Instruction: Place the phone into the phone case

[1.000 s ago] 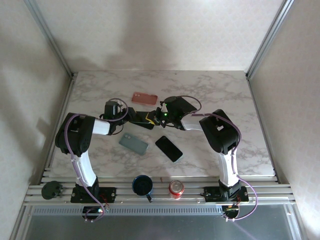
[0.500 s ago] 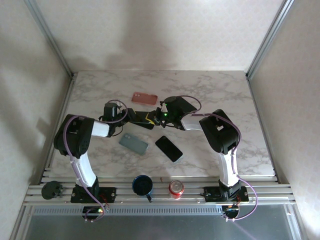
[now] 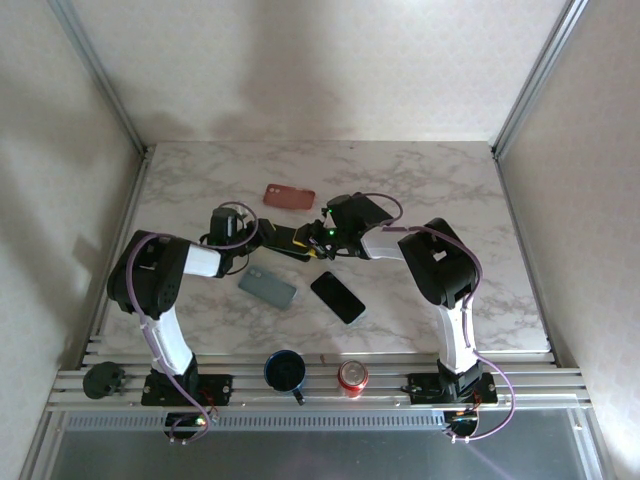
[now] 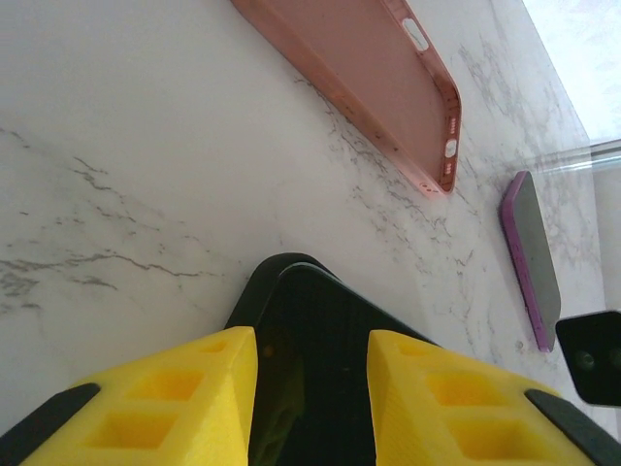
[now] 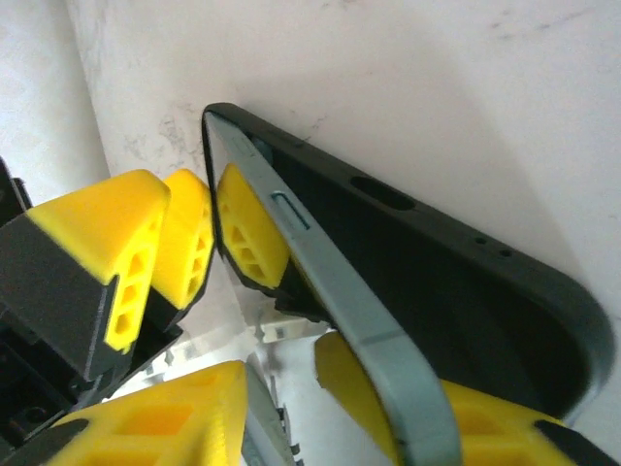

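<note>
the left fingers [image 4: 175, 408] are closed on the black phone case [image 5: 456, 262]; the right fingers [image 5: 165, 417], facing them, are parted around the phone [image 5: 340, 301], seen tilted partly inside it, its near end cut off.

One pink case [image 3: 289, 195], one black case [image 5: 466, 291], one mug [image 3: 285, 371], one can [image 3: 352, 377].

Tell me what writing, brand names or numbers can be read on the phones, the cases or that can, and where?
No text can be read anywhere.
Red can: label too small to read.
Pink case: plain, no print showing.
Dark case: no marking visible.
Black phone: screen dark and blank.
</note>
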